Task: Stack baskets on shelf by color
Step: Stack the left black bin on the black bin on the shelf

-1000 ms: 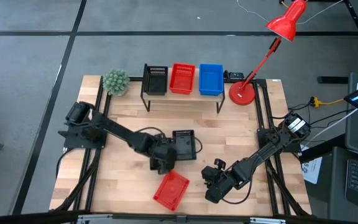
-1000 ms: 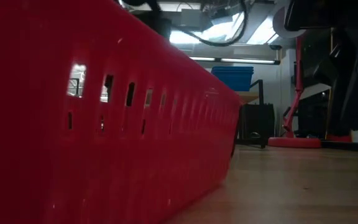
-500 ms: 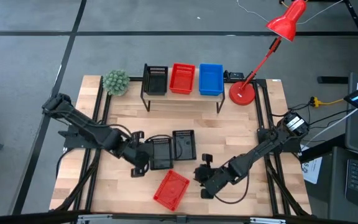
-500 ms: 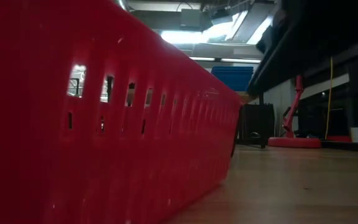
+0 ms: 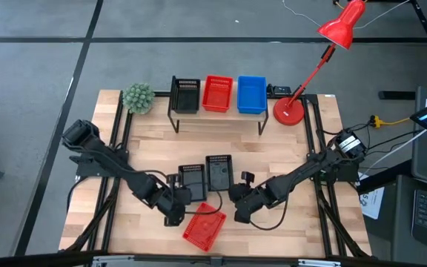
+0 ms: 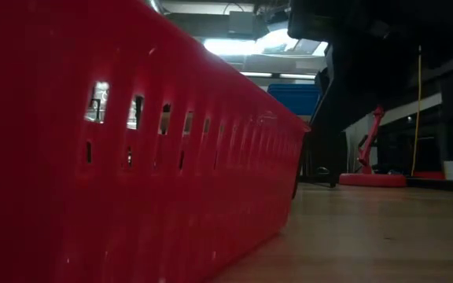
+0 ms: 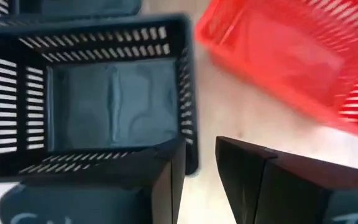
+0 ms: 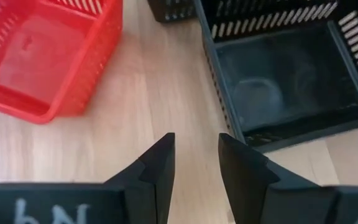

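While the shelf (image 5: 218,119) stands at the twelve o'clock edge of the table (image 5: 288,152) with a black basket (image 5: 186,95), a red basket (image 5: 217,93) and a blue basket (image 5: 251,93) in a row on top, three more baskets lie loose at mid-table. Two loose black baskets sit side by side: one (image 5: 193,180) at nine o'clock of the other (image 5: 219,171). A loose red basket (image 5: 204,226) lies tilted toward six o'clock of them, filling the low view. The left gripper (image 5: 176,205) hovers between the nearer black basket and the loose red one; its wrist view shows the fingers (image 7: 166,177) slightly parted, holding nothing, one over that basket's wall. The right gripper (image 5: 238,204) sits at about five o'clock of the other black basket, fingers (image 8: 159,165) apart over bare wood, empty. A green plant (image 5: 138,97) and a red lamp (image 5: 310,70) flank the shelf.
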Controlling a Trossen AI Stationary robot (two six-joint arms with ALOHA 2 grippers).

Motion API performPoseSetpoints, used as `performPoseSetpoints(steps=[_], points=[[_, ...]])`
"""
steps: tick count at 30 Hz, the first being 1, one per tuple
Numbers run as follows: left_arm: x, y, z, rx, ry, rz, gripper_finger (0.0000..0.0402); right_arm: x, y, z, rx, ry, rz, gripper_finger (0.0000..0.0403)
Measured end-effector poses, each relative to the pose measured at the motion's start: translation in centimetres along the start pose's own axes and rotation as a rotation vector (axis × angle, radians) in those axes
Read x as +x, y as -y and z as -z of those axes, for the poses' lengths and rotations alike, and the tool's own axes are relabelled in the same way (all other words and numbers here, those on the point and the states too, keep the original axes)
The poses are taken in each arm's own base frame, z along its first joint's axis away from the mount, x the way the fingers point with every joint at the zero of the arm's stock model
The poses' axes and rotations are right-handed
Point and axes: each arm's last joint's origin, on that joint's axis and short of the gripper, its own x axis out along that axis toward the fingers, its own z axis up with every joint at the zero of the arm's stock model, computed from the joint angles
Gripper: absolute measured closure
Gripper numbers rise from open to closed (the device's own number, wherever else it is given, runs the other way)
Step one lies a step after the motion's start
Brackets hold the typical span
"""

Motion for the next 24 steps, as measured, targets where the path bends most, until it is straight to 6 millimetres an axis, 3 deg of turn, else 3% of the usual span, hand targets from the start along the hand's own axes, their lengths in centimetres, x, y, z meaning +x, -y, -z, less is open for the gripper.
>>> performPoseSetpoints(steps=[4,16,24], points=[[1.6,-0.2,0.1,0.000,-0.028,-0.033,0.0321,0.0,0.0,0.1,-0.002,-0.005,0.003,0.0281],[3.8,-0.2,0.4,0.006,-0.064,-0.071,0.0321,0.0,0.3,0.5,-0.022,-0.048,0.030,0.0281],[3.6,-0.2,0.3,0.009,-0.060,-0.069,0.0321,0.0,0.4,0.6,-0.024,-0.055,0.036,0.0281]])
